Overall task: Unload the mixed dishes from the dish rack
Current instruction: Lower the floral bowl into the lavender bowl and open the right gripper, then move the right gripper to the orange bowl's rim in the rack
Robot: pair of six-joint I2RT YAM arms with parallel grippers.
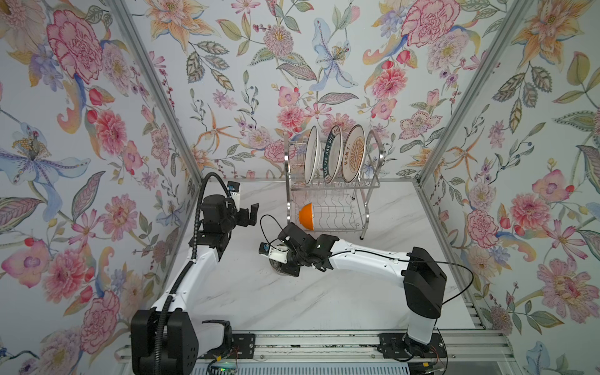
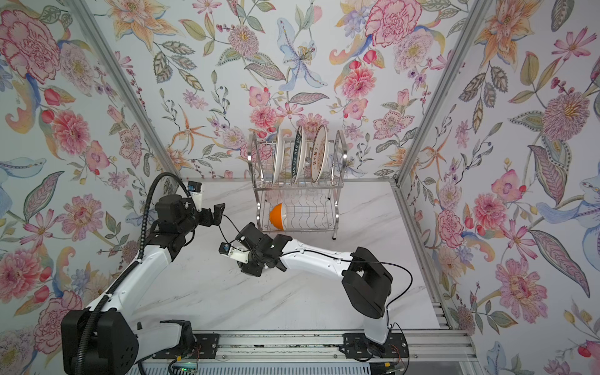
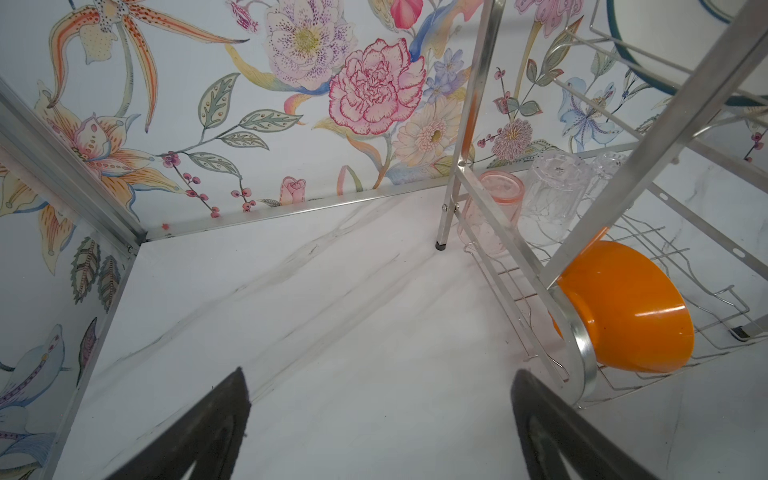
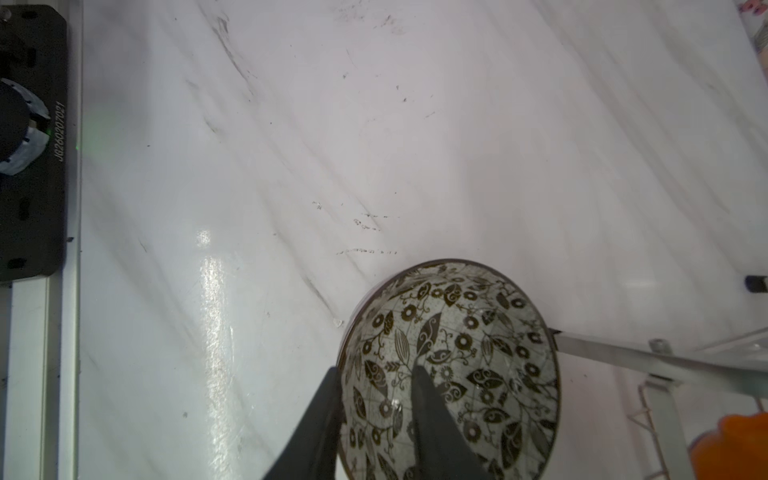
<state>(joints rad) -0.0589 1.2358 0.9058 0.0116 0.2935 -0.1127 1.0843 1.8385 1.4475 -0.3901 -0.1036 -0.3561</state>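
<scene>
The right gripper [image 4: 374, 370] is above the grey-white leaf-patterned bowl [image 4: 457, 353], jaws parted, with bare marble tabletop [image 4: 291, 166] beyond. The left gripper [image 3: 380, 372] gapes wide and empty. Ahead of it, the orange bowl [image 3: 623, 307] lies at the dish rack [image 3: 579, 353] edge.

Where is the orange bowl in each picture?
Top view: orange bowl on the dish rack's lower shelf, left end.
Top view: same spot.
Left wrist: partly behind the rack's curved frame.
Right wrist: only an orange edge beside the rack's wire.
Shared landmark: the dish rack.
</scene>
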